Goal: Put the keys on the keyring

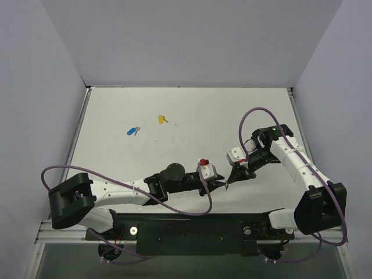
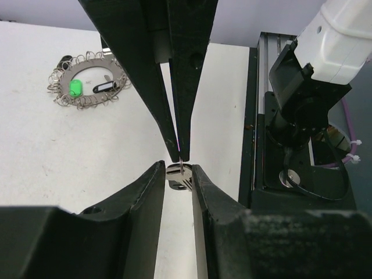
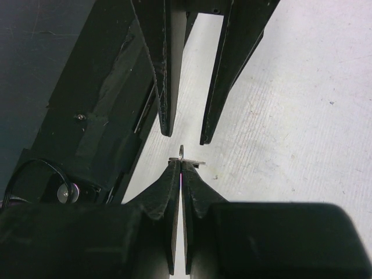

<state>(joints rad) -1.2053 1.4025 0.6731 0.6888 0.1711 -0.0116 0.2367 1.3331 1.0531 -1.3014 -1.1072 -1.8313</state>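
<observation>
My right gripper (image 3: 182,167) is shut on the keyring (image 3: 182,152), a thin wire ring seen edge-on, poking out of its tips. A small flat silver piece (image 2: 176,177) lies across the ring. My left gripper (image 2: 177,170) faces it tip to tip well above the table. Its jaws stand apart on either side of the silver piece, and in the right wrist view the tips stop just short of it. A blue-headed key (image 1: 131,132) and a yellow-headed key (image 1: 161,119) lie far off at the table's back left. A green-headed key (image 2: 75,88) lies inside a looped wire ring (image 2: 87,103).
Both grippers (image 1: 225,184) meet near the table's front edge, close to the black base rail (image 1: 192,224). The right arm's base and purple cable (image 2: 325,116) stand just beyond. A dark tag (image 2: 106,87) lies next to the green key.
</observation>
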